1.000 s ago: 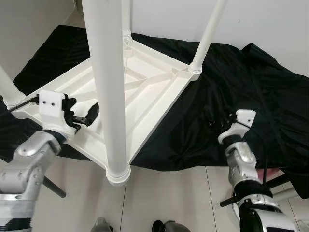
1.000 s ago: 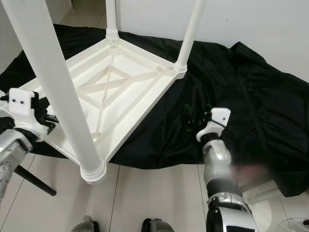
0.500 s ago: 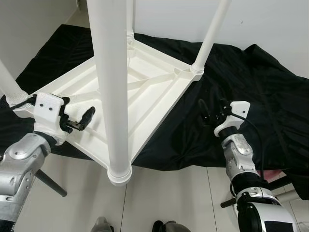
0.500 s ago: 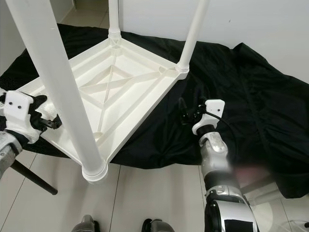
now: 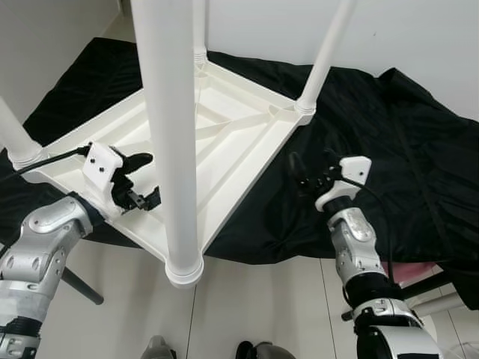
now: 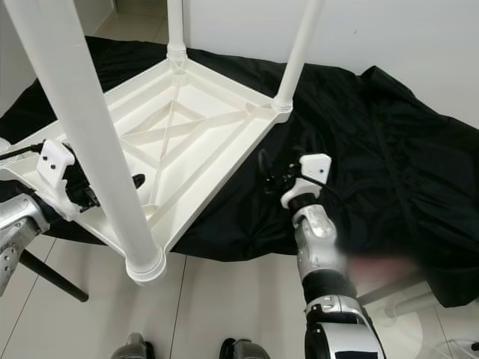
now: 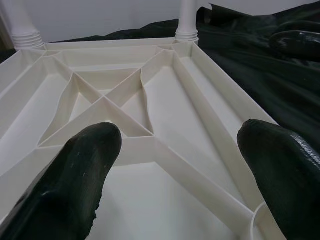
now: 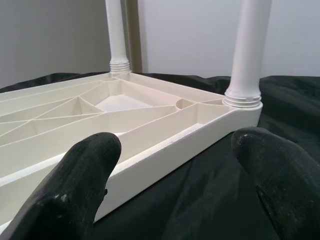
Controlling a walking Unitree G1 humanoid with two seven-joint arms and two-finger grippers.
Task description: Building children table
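A white plastic children's table lies upside down on a black cloth, its legs pointing up. The nearest leg rises at the front corner, with another leg at the right corner. My left gripper is open at the table's front-left rim, and in the left wrist view its fingers straddle the ribbed underside. My right gripper is open and empty above the cloth, a little right of the table's right edge; the right wrist view faces that rim.
A white wall stands close behind the cloth. Pale tiled floor lies in front, with my feet at the bottom edge. A dark rod slants at lower left. A pink patch and white stand parts sit at lower right.
My right gripper has moved left over the cloth toward the table's right edge. My left gripper has shifted right and turned in over the front-left rim. The table has stayed put.
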